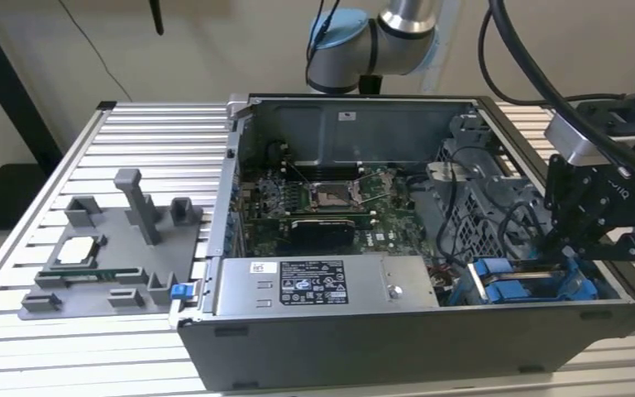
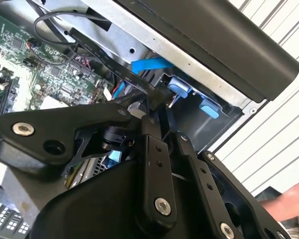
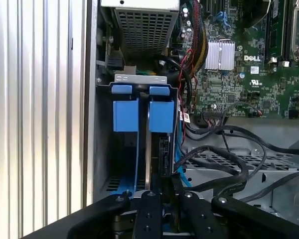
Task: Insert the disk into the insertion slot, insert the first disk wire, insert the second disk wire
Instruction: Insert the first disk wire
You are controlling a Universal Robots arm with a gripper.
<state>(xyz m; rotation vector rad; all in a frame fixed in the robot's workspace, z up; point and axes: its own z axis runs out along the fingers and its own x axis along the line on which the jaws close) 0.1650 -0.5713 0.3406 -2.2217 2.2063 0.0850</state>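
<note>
The disk [image 3: 162,117] stands on edge in the insertion slot [image 3: 139,78], straight ahead of the fingertips. Its bright blue plastic carrier faces out and its metal body is mostly hidden.

At the exterior view's left, well away from the fingers [image 2: 150,149], a grey moulded plastic fixture [image 1: 108,227] lies on the ribbed aluminium table [image 1: 141,141]. It carries one square silver processor chip [image 1: 78,251] and one long green memory stick [image 1: 92,275].

Next comes the open computer case [image 1: 406,347] of dark grey steel. Inside is one green motherboard [image 1: 395,231] with a square silver processor socket [image 1: 329,195]. Nearer the front wall sits a grey metal power-supply box [image 1: 400,285] with two labels, one black with white print and one small and white.

Closer to the fingers, a bundle of round black cables [image 3: 244,172] loops over perforated sheet metal.

At the exterior view's right the black gripper [image 2: 159,102] reaches down into the slot, a dark grey metal bay. Two smooth blue tabs [image 3: 121,89] sit side by side there, just beyond the fingertips.

The fingers are drawn close together, pinched on the connector end of one flat black disk wire [image 2: 114,67]. Whether that connector touches the disk I cannot tell.
</note>
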